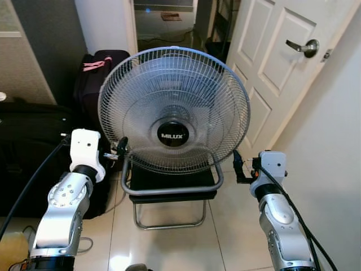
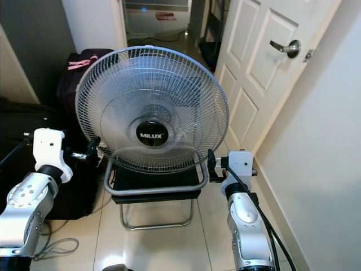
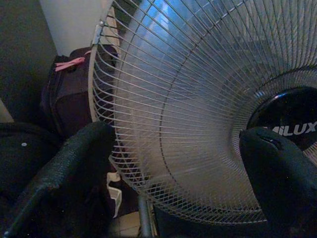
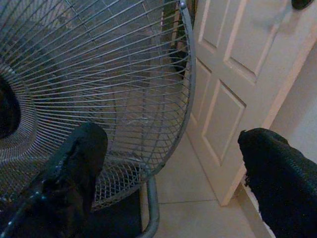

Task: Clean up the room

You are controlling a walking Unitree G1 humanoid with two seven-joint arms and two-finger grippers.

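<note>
Your left gripper (image 3: 173,163) has its fingers (image 3: 69,168) spread wide, one on each side of the lower left rim of the fan's wire grille, with no clear contact visible. Your right gripper (image 4: 168,168) is spread the same way at the lower right rim, one finger in front of the mesh and the other out toward the door (image 4: 237,74). From the head, you see both grippers raised at about the same height, flanking the MILUX fan (image 1: 174,110), left gripper (image 1: 120,148) at its left edge and right gripper (image 1: 237,164) just off its right edge. The fan stands upright, facing you, its round grey grille tilted slightly back and its black hub badge at the centre. It rests on a black-seated chair (image 1: 169,183) with a grey tubular frame, which stands on the pale tiled floor (image 1: 225,226). To your left, dark luggage is stacked against the wall, including a dark suitcase (image 1: 90,79) with a pink tag. The white panelled door with a metal lever handle (image 1: 304,47) is behind the fan on your right, and a white wall (image 1: 333,152) runs along your right side.
</note>
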